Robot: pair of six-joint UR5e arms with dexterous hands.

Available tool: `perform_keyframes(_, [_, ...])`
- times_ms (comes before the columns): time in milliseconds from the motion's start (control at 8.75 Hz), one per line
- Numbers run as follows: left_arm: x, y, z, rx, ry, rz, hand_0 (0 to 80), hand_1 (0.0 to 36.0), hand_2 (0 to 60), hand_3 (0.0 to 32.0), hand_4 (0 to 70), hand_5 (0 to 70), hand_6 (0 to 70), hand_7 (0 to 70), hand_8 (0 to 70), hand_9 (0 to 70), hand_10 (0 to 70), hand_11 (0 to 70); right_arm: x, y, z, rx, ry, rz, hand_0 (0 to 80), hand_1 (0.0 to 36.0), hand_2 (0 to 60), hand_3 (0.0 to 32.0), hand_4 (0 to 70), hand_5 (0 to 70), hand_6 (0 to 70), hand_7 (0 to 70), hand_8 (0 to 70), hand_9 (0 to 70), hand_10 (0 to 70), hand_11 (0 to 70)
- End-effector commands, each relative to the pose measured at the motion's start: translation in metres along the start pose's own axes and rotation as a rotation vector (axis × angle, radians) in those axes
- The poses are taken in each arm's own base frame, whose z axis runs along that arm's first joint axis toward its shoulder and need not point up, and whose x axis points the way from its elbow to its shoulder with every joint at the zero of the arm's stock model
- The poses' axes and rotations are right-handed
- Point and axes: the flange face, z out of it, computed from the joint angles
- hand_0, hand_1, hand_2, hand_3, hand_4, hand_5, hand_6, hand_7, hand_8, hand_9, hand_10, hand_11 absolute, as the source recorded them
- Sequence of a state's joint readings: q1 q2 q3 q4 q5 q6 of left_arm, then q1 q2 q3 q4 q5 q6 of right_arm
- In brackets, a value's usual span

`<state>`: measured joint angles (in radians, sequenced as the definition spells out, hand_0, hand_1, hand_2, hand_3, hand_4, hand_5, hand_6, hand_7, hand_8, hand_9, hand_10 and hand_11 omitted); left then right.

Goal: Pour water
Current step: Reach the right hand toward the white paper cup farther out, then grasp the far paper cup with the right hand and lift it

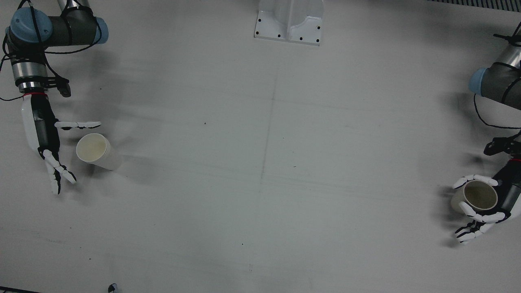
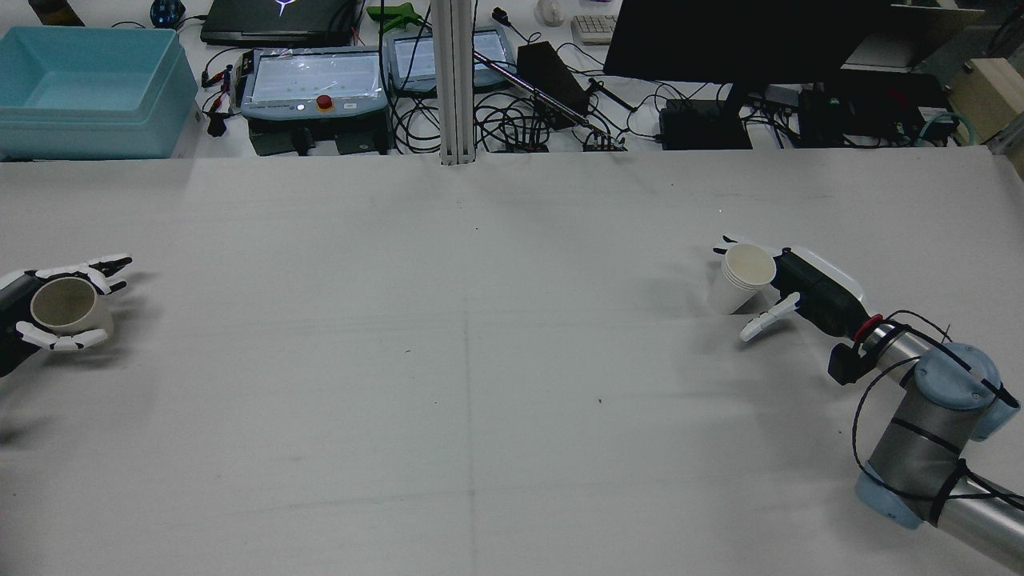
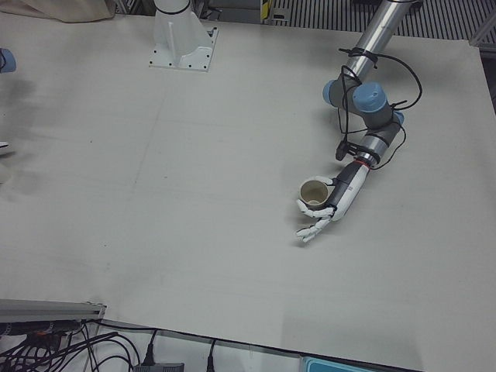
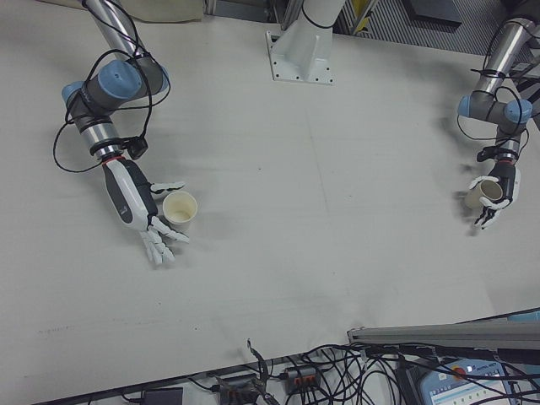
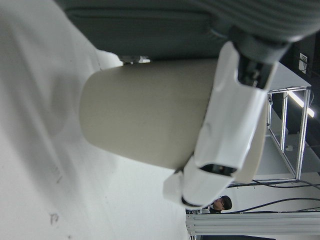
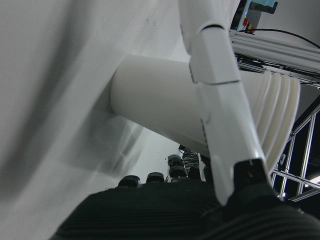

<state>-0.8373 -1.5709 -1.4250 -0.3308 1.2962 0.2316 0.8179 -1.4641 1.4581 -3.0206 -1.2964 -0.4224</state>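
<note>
Standing upright on the worktop [image 1: 260,162], mouths up, long axes vertical: a beige cup [image 1: 480,195] at the robot's far left, a stack of white cups [image 1: 95,150] at its far right. Left hand [image 1: 482,211] wrapped around the beige cup, fingers closed on its wall. Right hand [image 1: 49,142] spread wide beside the stack, fingers apart; contact cannot be told.

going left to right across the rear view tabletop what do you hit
left hand wrapped around the beige cup → bare table → white cup stack → right hand, open beside that stack
</note>
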Motion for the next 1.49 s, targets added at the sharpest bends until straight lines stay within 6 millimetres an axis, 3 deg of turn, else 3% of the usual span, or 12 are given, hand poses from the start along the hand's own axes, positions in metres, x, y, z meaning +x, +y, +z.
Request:
perform_keyframes(0, [0.0,-0.001,0.0,0.001,0.0,0.0,80.0,36.0,60.0,0.0,70.0,70.0,16.3,17.7,8.9,10.2,9.0,16.1,0.014,0.016,0.008,0.003,0.018,-0.002,80.0,27.3,0.0,0.0,19.1,16.9,10.1,18.7,2.0,3.0,0.0,2.0])
perform_keyframes(229, [0.0,0.001,0.0,-0.002,0.001,-0.001,80.0,36.0,60.0,0.0,70.0,70.0,16.0,17.5,9.0,10.2,9.0,16.1,0.014,0.018,0.011,0.021,0.01,-0.004,80.0,25.1,0.0,0.0,34.8,34.5,29.3,37.8,15.5,20.5,7.4,13.4])
perform_keyframes(343, [0.001,0.004,0.002,-0.005,0.001,-0.001,80.0,36.0,60.0,0.0,70.0,70.0,16.1,17.6,8.9,10.1,9.0,16.1,0.006,0.027,0.012,0.017,-0.031,0.005,80.0,22.4,0.0,0.0,44.0,55.8,48.6,54.3,34.5,44.2,23.1,35.6])
perform_keyframes(457, [0.002,0.015,0.005,-0.004,0.0,-0.001,80.0,36.0,60.0,0.0,70.0,70.0,16.0,17.6,8.8,9.9,8.8,15.9,-0.003,0.04,0.012,0.007,-0.049,0.012,79.5,20.6,9.0,0.0,61.0,70.0,69.7,70.0,56.2,70.0,39.6,56.9])
perform_keyframes(571, [0.003,0.028,0.009,-0.004,-0.003,-0.003,80.0,36.0,60.0,0.0,70.0,70.0,16.6,17.9,8.8,9.9,8.5,15.4,-0.03,0.056,0.008,0.03,-0.068,0.01,64.8,12.8,5.2,0.0,70.0,70.0,70.0,70.0,69.8,70.0,49.8,70.0])
perform_keyframes(686, [0.004,0.048,0.019,-0.013,-0.008,-0.005,80.0,36.0,60.0,0.0,70.0,70.0,16.9,17.9,8.9,9.9,8.4,15.3,-0.073,0.063,0.003,0.05,-0.119,0.006,63.0,10.6,1.6,0.0,70.0,70.0,70.0,70.0,70.0,70.0,51.8,70.0])
perform_keyframes(800, [0.007,0.1,0.041,-0.019,-0.015,0.019,80.0,36.0,60.0,0.0,70.0,70.0,17.8,18.0,9.0,9.8,8.3,15.2,-0.119,0.051,-0.012,0.087,-0.15,0.028,63.0,12.0,3.6,0.0,65.0,70.0,70.0,70.0,70.0,70.0,50.3,70.0])
perform_keyframes(914, [0.0,0.147,0.083,-0.047,-0.024,0.023,80.0,36.0,60.0,0.0,70.0,70.0,18.6,18.2,9.0,9.7,8.3,15.1,-0.153,0.04,-0.019,0.104,-0.111,0.078,62.7,13.7,10.1,0.0,62.3,70.0,70.0,70.0,70.0,70.0,49.0,69.6])
perform_keyframes(1029, [-0.038,0.195,0.117,-0.066,-0.08,0.009,80.0,36.0,60.0,0.0,70.0,70.0,19.0,18.4,9.1,9.8,8.6,15.5,-0.215,0.039,-0.024,0.11,-0.157,0.088,62.3,14.8,15.4,0.0,66.0,70.0,70.0,70.0,67.9,70.0,45.5,64.4])
perform_keyframes(1143, [-0.085,0.247,0.144,-0.081,-0.147,0.004,80.0,36.0,60.0,0.0,70.0,70.0,19.0,18.2,9.0,9.5,8.5,15.4,-0.265,0.055,-0.034,0.093,-0.177,0.082,63.9,16.1,18.2,0.0,69.3,70.0,70.0,70.0,67.0,70.0,43.7,62.0])
perform_keyframes(1257, [-0.148,0.321,0.167,-0.137,-0.227,0.041,80.0,36.0,60.0,0.0,70.0,70.0,18.9,18.1,8.9,9.5,8.4,15.3,-0.305,0.116,-0.031,0.053,-0.21,0.075,67.1,19.3,28.4,0.0,70.0,70.0,70.0,70.0,66.6,70.0,43.2,61.3])
perform_keyframes(1371, [-0.185,0.369,0.175,-0.182,-0.266,0.056,80.0,36.0,60.0,0.0,70.0,70.0,19.4,18.1,9.3,9.8,8.5,15.4,-0.345,0.197,-0.002,-0.005,-0.234,0.011,71.8,25.1,51.6,0.0,70.0,70.0,70.0,70.0,67.9,70.0,45.2,64.4])
